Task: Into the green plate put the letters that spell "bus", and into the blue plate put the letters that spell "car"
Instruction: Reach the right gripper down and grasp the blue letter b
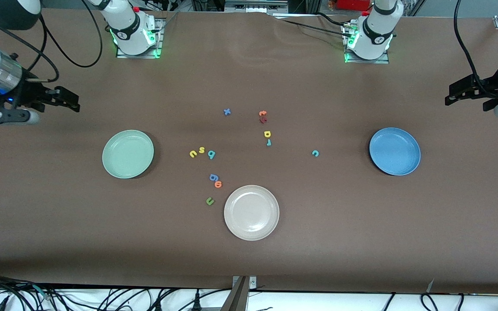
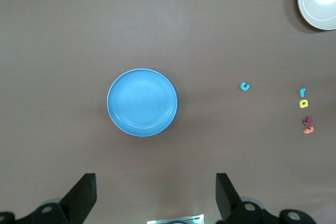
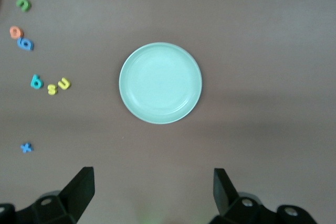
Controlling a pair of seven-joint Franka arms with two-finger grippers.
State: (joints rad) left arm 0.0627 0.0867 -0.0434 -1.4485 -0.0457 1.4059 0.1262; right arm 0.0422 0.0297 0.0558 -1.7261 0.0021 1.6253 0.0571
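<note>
Nothing sorted yet: both plates empty, first pick still to come.

The yellow "u", yellow "s" and teal "b" lie in a row mid-counter running toward the green plate; "c", "a" and "r" lie toward the blue plate. The left tool waits released at its end of the counter and the right tool, also released, is already moving; next comes a fine pinch on one tiny letter.
</note>
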